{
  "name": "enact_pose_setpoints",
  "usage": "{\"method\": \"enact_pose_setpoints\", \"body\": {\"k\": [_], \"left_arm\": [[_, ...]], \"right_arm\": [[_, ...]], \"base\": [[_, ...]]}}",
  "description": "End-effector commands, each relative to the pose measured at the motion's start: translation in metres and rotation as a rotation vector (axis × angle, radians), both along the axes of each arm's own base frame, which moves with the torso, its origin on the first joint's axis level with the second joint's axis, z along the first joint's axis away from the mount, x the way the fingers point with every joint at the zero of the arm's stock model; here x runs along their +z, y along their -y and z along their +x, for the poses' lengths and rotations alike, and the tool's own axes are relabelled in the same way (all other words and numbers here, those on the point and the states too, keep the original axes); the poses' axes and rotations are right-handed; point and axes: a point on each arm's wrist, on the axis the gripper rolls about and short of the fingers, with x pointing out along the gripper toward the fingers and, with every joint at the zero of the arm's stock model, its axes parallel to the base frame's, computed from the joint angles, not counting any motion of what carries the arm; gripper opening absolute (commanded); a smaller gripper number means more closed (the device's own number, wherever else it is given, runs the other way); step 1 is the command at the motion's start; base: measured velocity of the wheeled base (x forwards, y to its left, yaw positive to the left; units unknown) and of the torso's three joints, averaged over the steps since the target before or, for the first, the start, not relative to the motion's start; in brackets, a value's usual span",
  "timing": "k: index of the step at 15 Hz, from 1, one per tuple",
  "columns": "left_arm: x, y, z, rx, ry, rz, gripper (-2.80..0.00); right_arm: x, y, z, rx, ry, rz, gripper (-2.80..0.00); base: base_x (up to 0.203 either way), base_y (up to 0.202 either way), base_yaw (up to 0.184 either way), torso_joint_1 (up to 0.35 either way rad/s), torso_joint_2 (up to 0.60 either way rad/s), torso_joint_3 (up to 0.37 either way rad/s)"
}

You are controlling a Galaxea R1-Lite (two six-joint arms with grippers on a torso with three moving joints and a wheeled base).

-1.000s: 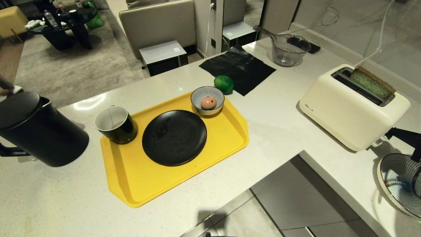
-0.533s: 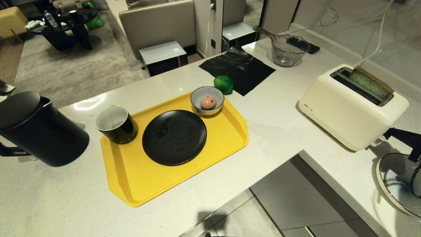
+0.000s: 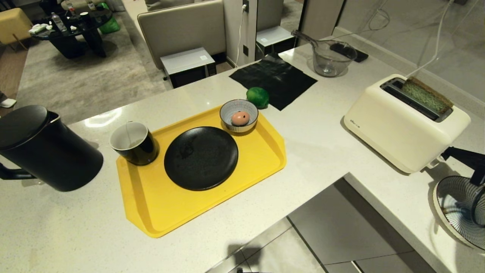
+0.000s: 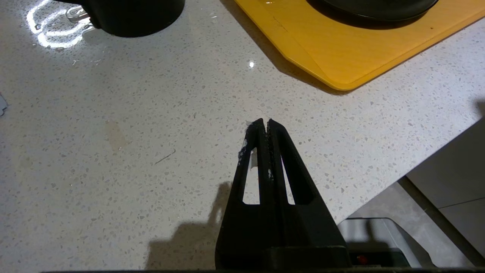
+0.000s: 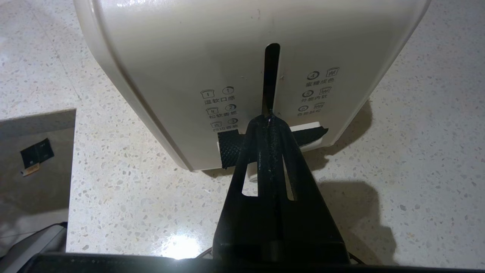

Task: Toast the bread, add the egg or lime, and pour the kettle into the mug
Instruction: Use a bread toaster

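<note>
The right gripper (image 5: 269, 118) has its fingers pressed together, tips on the toaster's (image 5: 242, 68) lever (image 5: 307, 135). The bread (image 3: 426, 96) sits in the toaster's slot. The left gripper (image 4: 265, 122), fingers closed and empty, hangs over the surface (image 4: 113, 144) near the yellow tray (image 4: 341, 53).

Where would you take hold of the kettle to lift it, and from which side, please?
Grip the kettle by its loop handle, coming from the robot's left. The handle juts off that side at the picture's edge, while the body looks too wide and smooth for the fingers. The shut left gripper hangs over the counter nearby, so it would suit.
</note>
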Motion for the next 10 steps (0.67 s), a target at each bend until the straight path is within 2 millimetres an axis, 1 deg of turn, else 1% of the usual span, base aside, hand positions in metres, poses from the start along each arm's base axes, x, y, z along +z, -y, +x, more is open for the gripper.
{"method": "enact_pose_setpoints", "body": {"k": [1, 10], "left_arm": [[-0.0003, 0.0, 0.0, 0.0, 0.0, 0.0, -2.8], [-0.0001, 0.0, 0.0, 0.001, 0.0, 0.0, -2.8]], "right_arm": [[0.0009, -0.0004, -0.0003, 0.003, 0.007, -0.007, -2.8], [0.0007, -0.0026, -0.0003, 0.007, 0.002, -0.001, -2.8]], "base": [[0.0, 0.0, 0.0, 0.0, 0.0, 0.0], [0.0, 0.0, 0.0, 0.0, 0.0, 0.0]]}}
